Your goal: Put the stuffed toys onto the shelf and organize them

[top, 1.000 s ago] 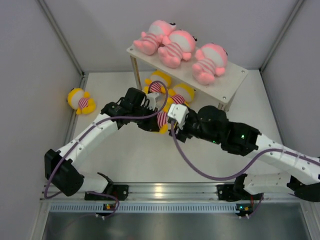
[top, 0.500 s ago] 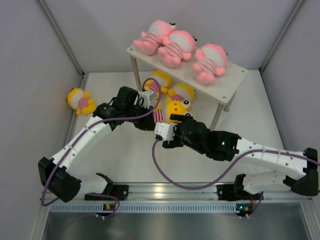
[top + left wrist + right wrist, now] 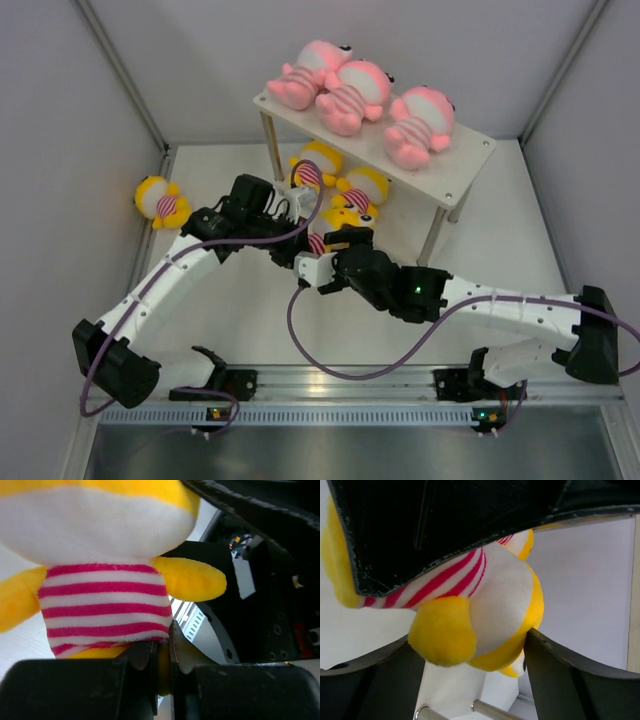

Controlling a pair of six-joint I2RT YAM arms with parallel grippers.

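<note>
Three pink stuffed toys [image 3: 345, 90] lie on the top board of the white shelf [image 3: 470, 160]. Two yellow toys [image 3: 318, 162] sit beneath it. Another yellow toy [image 3: 162, 200] lies on the table at the far left. My left gripper [image 3: 303, 232] [image 3: 164, 645] is shut on the bottom of a yellow toy [image 3: 346, 213] [image 3: 105, 595], holding it up in front of the shelf. My right gripper [image 3: 345, 238] [image 3: 470, 645] is open, its fingers [image 3: 555, 675] straddling that toy's head [image 3: 495, 600]; the right finger touches it.
Grey walls close in the table on the left, back and right. The shelf's silver legs [image 3: 268, 140] stand just behind the held toy and show in the right wrist view [image 3: 485, 709]. Both arms cross the middle of the table.
My right arm has come down and swung left, and its open gripper now straddles the held toy. My left gripper has lifted the toy slightly.
</note>
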